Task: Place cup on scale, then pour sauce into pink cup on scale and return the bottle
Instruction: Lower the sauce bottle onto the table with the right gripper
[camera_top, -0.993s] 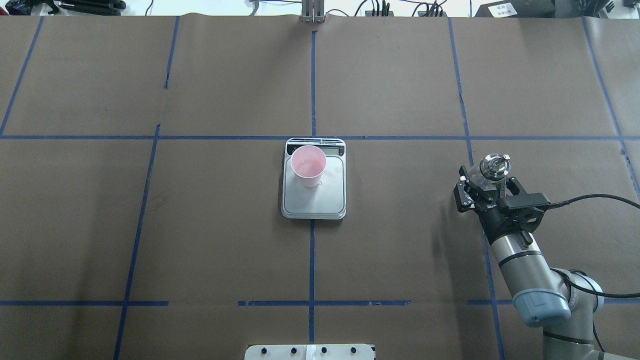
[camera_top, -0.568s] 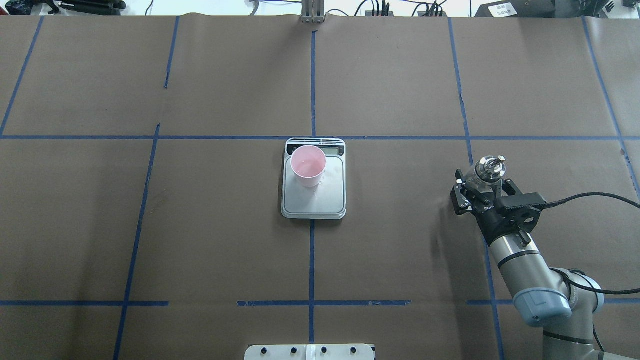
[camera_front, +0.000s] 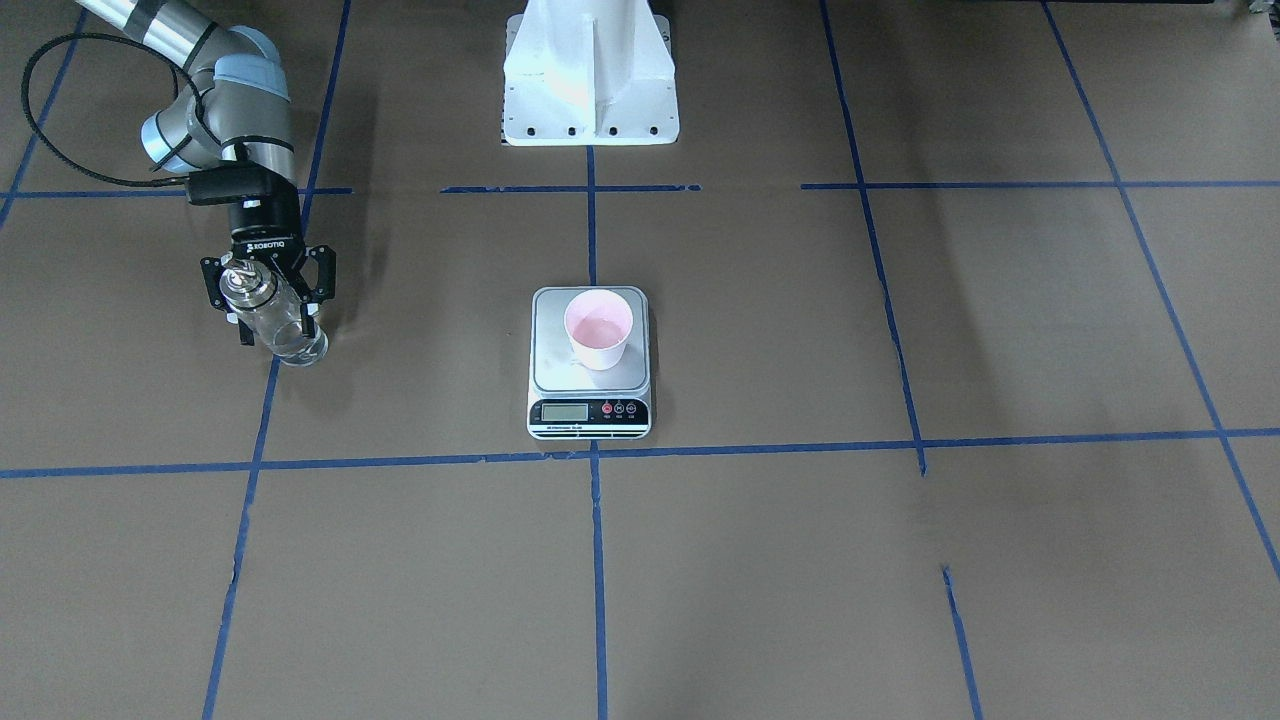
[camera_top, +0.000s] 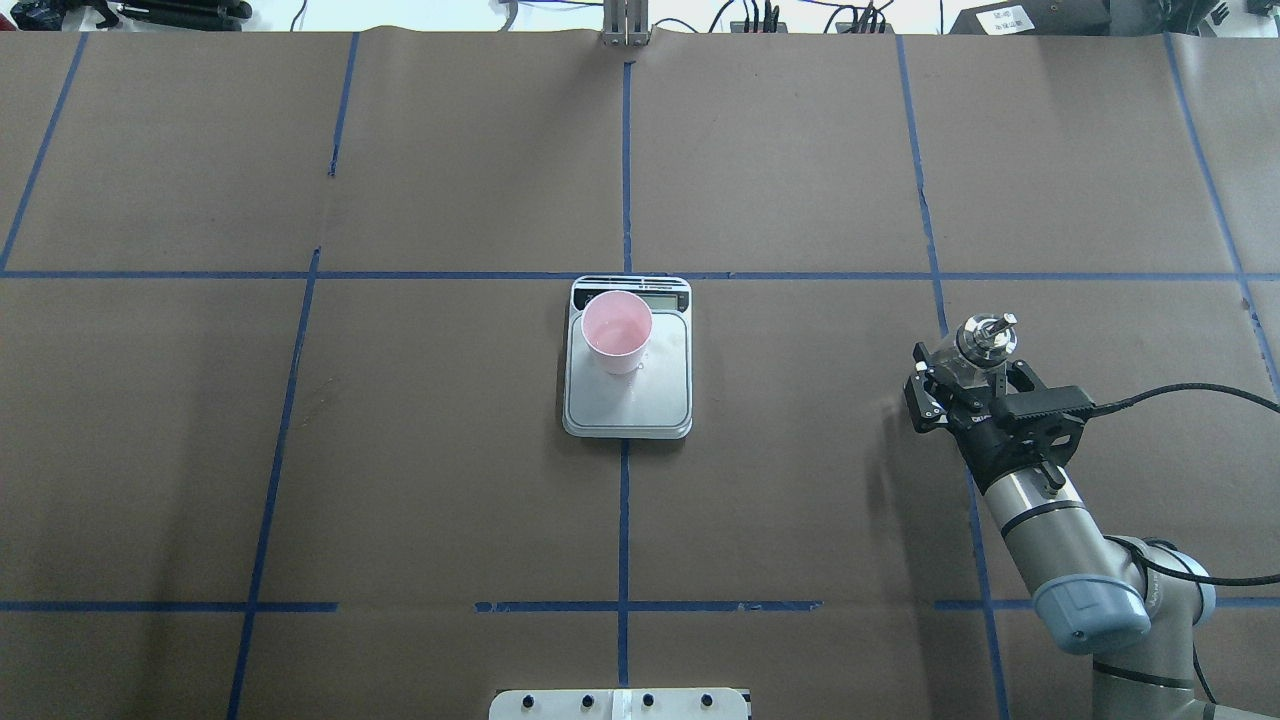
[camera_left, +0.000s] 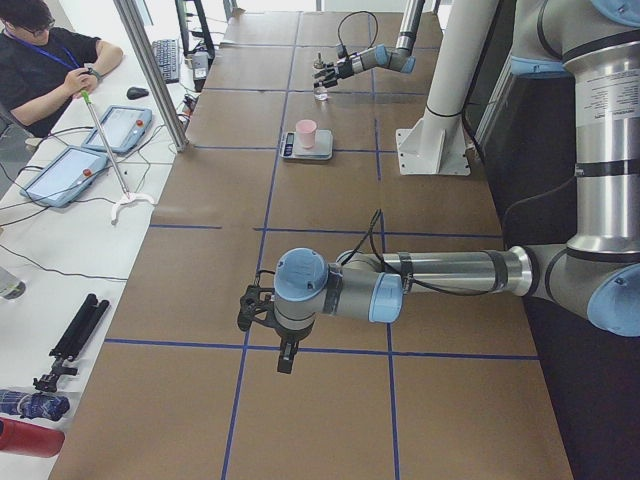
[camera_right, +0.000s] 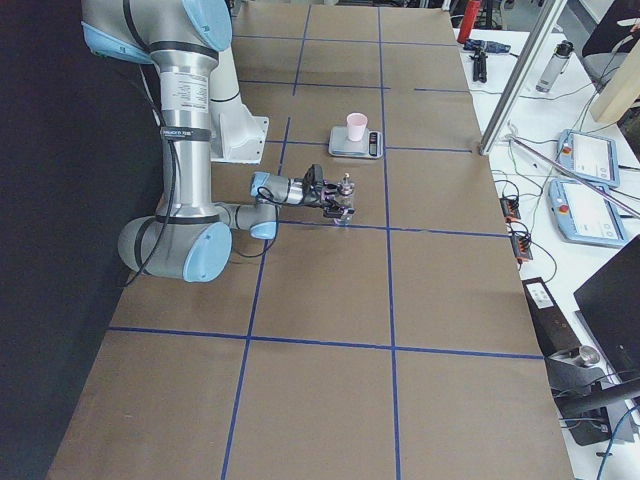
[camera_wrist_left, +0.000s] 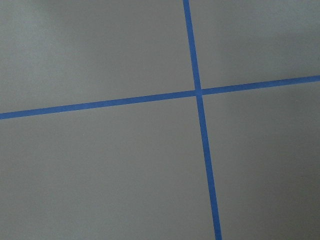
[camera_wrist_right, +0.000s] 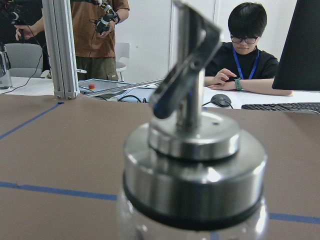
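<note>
The cup (camera_top: 617, 330) has not stirred. It stands upright on the scale (camera_top: 628, 400), near the middle of the plate. Well to the right of the scale, the bottle (camera_top: 985, 338) has drifted only slightly over the last second and now sits low, its base at or just above the table. The right gripper (camera_top: 966, 372) stays clenched on the glass. I judge the pour finished and the return nearly done, with only the release left.

By count there is one left gripper (camera_left: 252, 306), far off the scale's left side, and whether it is released or clenched cannot be told. There is also one scale, one cup, one bottle and one right gripper.
</note>
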